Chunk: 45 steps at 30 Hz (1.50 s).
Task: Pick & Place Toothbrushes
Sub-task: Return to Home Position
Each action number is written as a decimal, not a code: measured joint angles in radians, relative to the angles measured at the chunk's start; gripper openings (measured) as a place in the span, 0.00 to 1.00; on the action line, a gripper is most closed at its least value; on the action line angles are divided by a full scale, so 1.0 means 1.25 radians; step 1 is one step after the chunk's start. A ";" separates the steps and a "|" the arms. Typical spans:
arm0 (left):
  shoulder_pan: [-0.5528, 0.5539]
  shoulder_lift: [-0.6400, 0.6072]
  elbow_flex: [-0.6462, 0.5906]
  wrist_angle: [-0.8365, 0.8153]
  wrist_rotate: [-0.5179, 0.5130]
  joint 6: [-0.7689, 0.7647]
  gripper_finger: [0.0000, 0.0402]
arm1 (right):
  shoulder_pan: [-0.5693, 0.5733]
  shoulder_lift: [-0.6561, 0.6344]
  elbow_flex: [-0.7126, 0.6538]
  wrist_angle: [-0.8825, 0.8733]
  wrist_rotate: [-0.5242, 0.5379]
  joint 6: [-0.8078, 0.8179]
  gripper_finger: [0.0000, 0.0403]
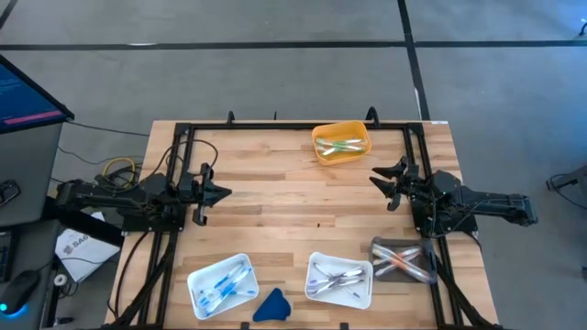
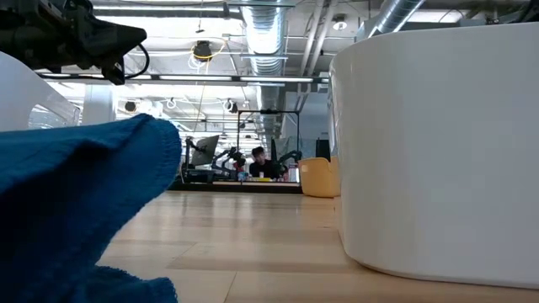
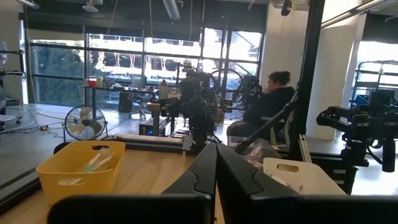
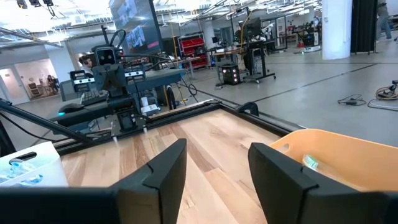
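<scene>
Sorting appears complete and the step in hand is judged to be the return to rest. No toothbrushes lie loose on the worktop. In the high view the toothbrushes sit in four containers: blue ones in the left white bin at 7 o'clock, a mixed lot in the second white bin at 5 o'clock, orange ones in the dark bin at 4 o'clock, and green ones in the yellow bin at 1 o'clock. The left pincer hangs at 9 o'clock, fingers together and empty. The right pincer hangs at 3 o'clock, fingers apart and empty. A blue cloth lies at 6 o'clock. The next move calls only for both arms to settle clear of the bins.
</scene>
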 joint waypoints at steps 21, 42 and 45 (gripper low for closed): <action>0.000 0.000 0.000 0.004 0.000 0.000 0.01 | 0.000 0.000 0.000 0.000 0.000 0.000 0.42; 0.000 0.000 0.000 0.011 0.000 0.000 0.01 | 0.000 0.000 0.000 0.000 0.000 0.000 0.41; 0.000 0.000 0.000 0.012 0.000 0.000 0.01 | 0.000 0.000 0.000 0.000 0.000 0.000 0.41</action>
